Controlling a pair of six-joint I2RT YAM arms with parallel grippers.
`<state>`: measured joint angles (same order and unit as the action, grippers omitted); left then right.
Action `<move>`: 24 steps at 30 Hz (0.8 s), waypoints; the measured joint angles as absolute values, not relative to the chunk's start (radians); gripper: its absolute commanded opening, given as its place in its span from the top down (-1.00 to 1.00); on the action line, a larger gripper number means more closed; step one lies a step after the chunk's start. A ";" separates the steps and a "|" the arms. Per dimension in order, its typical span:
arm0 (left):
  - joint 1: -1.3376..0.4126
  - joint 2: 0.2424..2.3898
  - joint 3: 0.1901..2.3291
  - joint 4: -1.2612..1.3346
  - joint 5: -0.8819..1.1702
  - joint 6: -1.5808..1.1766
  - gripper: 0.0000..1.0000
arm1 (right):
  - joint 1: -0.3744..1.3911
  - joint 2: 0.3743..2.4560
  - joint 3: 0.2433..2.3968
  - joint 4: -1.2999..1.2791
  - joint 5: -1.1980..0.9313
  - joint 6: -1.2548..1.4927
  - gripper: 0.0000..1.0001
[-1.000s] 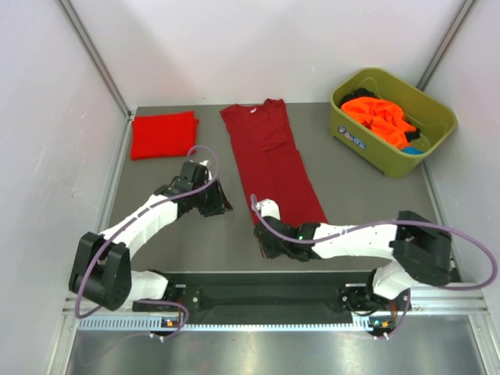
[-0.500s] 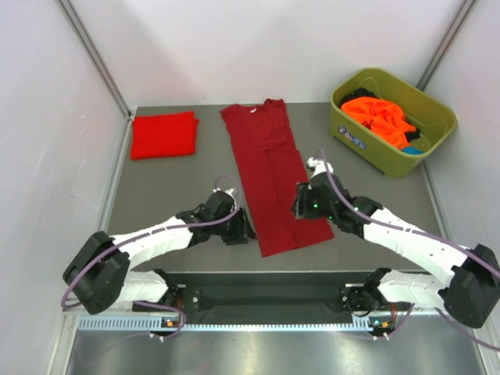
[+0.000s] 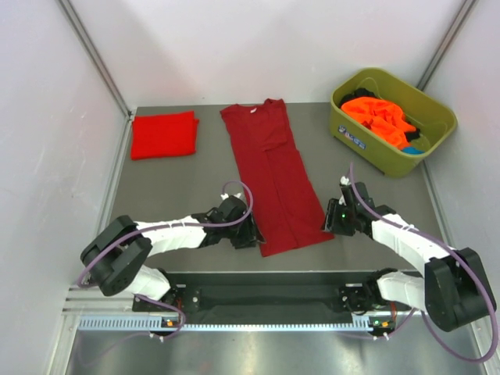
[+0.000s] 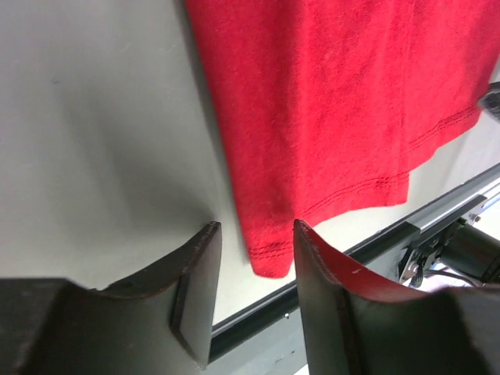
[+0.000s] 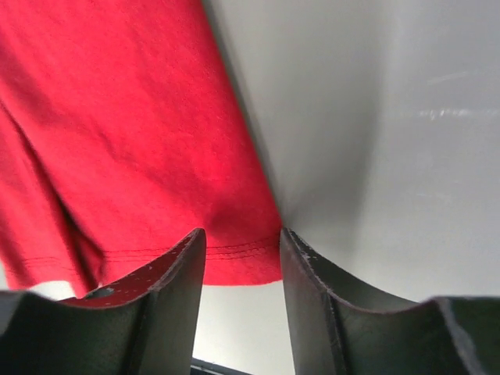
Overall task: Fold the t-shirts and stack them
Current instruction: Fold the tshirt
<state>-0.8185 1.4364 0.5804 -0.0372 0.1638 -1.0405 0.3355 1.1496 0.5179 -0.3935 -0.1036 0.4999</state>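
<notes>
A dark crimson t-shirt (image 3: 273,176) lies folded lengthwise into a long strip down the middle of the table, neck label at the far end. My left gripper (image 3: 251,234) is open beside its near left hem corner (image 4: 269,262), the corner lying between the fingers. My right gripper (image 3: 330,221) is open over its near right hem corner (image 5: 246,262). A brighter red t-shirt (image 3: 163,134) lies folded at the far left. Orange shirts (image 3: 379,116) are heaped in the tub.
The olive-green plastic tub (image 3: 437,125) stands at the far right with dark and blue cloth among the orange. The table's near edge and a metal rail (image 4: 437,215) run just below the shirt's hem. Walls enclose the table on three sides.
Both grippers have moved to the crimson shirt's near hem corners: the left in from the left, the right rightward from over the shirt. The shirt's hem has not moved.
</notes>
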 measured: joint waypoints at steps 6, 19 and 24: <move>-0.830 1.467 0.580 0.004 0.167 -1.060 0.31 | 0.324 1.149 0.487 -0.364 -0.122 0.498 0.21; -0.835 1.460 0.575 -0.036 0.123 -1.071 1.00 | 0.324 1.091 0.454 -0.368 -0.120 0.503 0.07; -0.835 1.429 0.566 -0.072 0.099 -1.071 1.00 | 0.324 1.064 0.432 -0.369 -0.134 0.510 0.19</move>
<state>-0.8352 1.4292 0.5659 -0.0719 0.0990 -1.0714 0.3241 1.0641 0.4320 -0.3687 -0.1345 0.5102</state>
